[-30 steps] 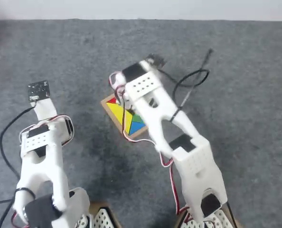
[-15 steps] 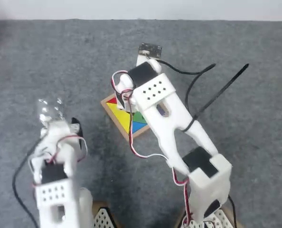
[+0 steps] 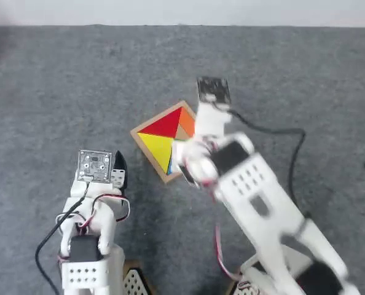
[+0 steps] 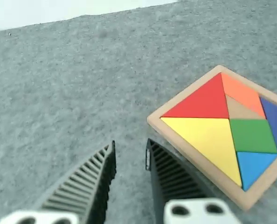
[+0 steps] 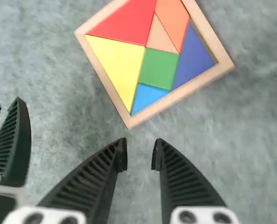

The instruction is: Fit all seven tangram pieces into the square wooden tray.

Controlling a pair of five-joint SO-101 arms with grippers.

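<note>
Wooden tray (image 5: 106,79) lies on grey felt (image 5: 250,140), with all seven tangram pieces (image 5: 159,69) seated inside. Its near corner sits just ahead of the right gripper (image 5: 139,142), which seems closer than the left gripper (image 4: 130,144). Both claws are slightly parted and empty.

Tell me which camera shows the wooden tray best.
The right wrist view: it looks down on the wooden tray with all seven pieces, one corner cropped. The left wrist view shows it slanted; in the high view an arm covers part.
</note>
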